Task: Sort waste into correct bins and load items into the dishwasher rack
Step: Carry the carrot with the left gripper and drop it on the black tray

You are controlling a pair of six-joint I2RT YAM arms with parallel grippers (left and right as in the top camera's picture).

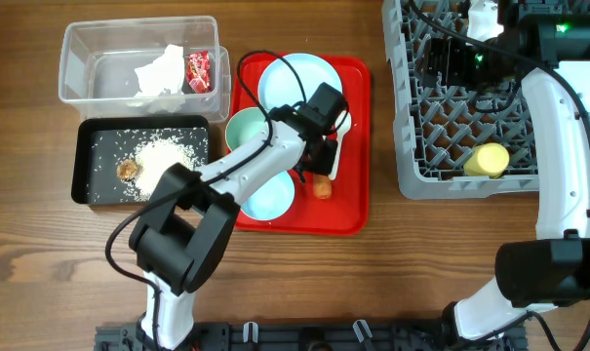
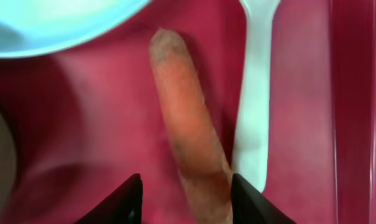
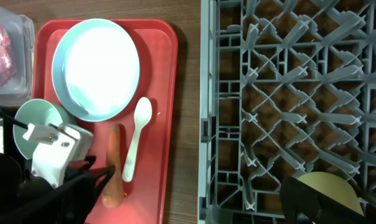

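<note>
An orange carrot [image 2: 188, 124] lies on the red tray [image 1: 353, 210] next to the white spoon [image 2: 256, 93]. My left gripper [image 2: 189, 199] is open and straddles the carrot's near end, with a gap at the left finger and the right finger against the carrot. From overhead the left gripper [image 1: 319, 168] covers most of the carrot [image 1: 321, 187]. My right gripper [image 3: 194, 205] is wide open and holds nothing, high over the grey dishwasher rack [image 1: 421, 146]. A yellow cup [image 1: 487, 159] lies in the rack.
The tray also carries a pale blue plate [image 1: 299, 83], a mint bowl [image 1: 244, 127] and a pale blue bowl [image 1: 272, 198]. The clear tub [image 1: 80, 58] holds tissue [image 1: 161, 70] and a red wrapper [image 1: 198, 70]. The black tub [image 1: 92, 190] holds rice [image 1: 168, 161] and a brown scrap [image 1: 129, 170].
</note>
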